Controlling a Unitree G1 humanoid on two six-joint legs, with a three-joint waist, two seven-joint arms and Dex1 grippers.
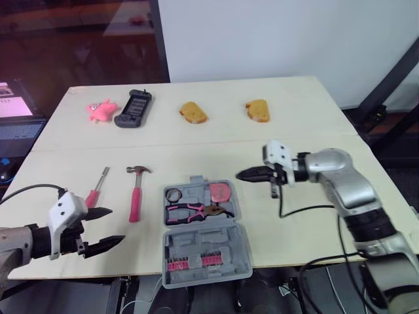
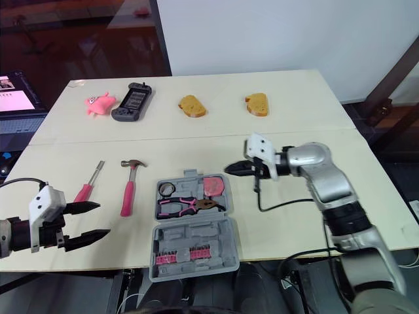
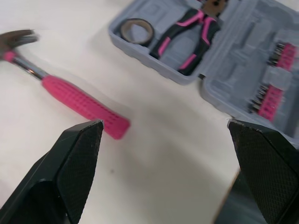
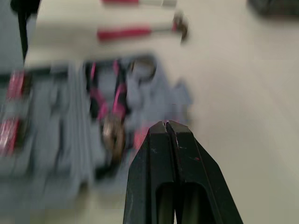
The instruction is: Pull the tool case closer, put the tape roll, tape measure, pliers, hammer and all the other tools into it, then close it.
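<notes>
1. The left gripper hangs low over the near edge of the table, its fingers spread wide and released, with nothing between them.
2. Just beyond its fingertips lies the pink-handled hammer, its handle end nearest the tips. The screwdriver lies beside the hammer, on the side away from the case.
3. The tool case lies open between the two grippers, its lid towards the table's near edge.
4. Its tray holds the tape roll, the pliers and the pink tape measure.
5. The right gripper has its fingers clenched together and empty. The tips point at the case's far corner, near the tape measure; whether they touch is unclear.
</notes>
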